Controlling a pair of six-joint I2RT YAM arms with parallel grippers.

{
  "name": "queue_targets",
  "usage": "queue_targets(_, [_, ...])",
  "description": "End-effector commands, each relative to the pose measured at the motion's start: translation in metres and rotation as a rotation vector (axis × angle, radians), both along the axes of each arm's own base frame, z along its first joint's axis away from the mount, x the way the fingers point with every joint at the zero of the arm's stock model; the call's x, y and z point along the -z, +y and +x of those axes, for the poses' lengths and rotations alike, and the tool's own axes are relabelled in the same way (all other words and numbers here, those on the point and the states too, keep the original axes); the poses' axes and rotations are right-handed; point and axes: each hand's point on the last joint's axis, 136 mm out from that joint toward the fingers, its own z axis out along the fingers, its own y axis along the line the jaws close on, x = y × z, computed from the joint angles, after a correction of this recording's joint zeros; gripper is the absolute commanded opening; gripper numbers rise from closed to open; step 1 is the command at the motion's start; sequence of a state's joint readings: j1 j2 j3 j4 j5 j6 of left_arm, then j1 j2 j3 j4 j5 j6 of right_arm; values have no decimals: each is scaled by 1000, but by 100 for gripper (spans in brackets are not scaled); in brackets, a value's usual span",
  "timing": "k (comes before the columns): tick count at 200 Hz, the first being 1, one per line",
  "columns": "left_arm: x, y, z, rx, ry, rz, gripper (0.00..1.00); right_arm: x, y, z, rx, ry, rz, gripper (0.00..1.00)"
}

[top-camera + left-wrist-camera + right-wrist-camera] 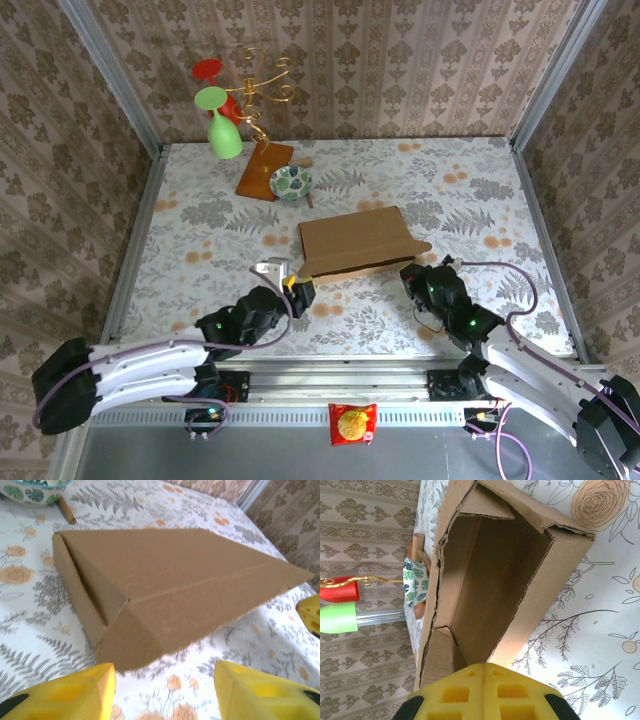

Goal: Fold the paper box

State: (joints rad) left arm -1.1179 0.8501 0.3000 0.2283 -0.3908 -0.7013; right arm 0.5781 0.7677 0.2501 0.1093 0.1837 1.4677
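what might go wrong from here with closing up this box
1. The paper box has its lid ajar, and the front flap overhangs the front. If pressed down as is, the flap may crumple outside instead of tucking in.
2. The box sits loose on the table. A push from the open left gripper or the shut right gripper might slide it back toward the bowl.

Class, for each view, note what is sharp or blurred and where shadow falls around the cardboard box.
Top external: even light; the plain brown cardboard box has a dark shadow under its lid flap. Left wrist: box mostly sharp, parted yellow jaws at the bottom blurred. Right wrist: box interior shaded, one bright patch low on its wall.
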Motion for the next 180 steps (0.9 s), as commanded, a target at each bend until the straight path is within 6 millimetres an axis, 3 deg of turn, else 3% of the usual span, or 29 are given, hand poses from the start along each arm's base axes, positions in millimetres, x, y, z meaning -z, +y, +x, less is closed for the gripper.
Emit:
queue_targets(1, [8, 14, -16, 13, 115, 51, 50, -1, 0, -1, -16, 6, -30, 10])
queue_targets(28, [-16, 24, -13, -29, 87, -2, 44, -19, 12, -4, -66, -4, -4, 38])
queue_targets(51, [-33, 31, -6, -66, 59, -12, 39, -31, 24, -6, -83, -22, 44, 48])
queue_targets(65, [-35, 35, 0, -89, 83, -20, 24, -36, 28, -3, -84, -31, 63, 52])
queue_targets(74, [-30, 43, 6, -141, 165, -42, 19, -38, 31, -1, -87, -29, 67, 53])
queue_targets(87, [-24, 52, 17, -178, 278, -86, 19, -38, 34, 3, -87, -24, 61, 53])
queue_targets(103, [-27, 56, 32, -184, 316, -140, 23, -35, 37, 9, -78, -12, 55, 52])
queue_targets(114, [-34, 59, 40, -186, 297, -138, 31, -30, 37, 14, -66, 1, 45, 50])
queue_targets(133, [-38, 59, 52, -190, 273, -94, 42, -16, 32, 22, -39, 34, 31, 43])
queue_targets(156, [-32, 49, 67, -181, 297, -65, 44, 2, 30, 28, -35, 84, 22, 34])
queue_targets(180, [-9, 42, 83, -217, 399, 13, 48, 33, 25, 19, -39, 181, -45, 34])
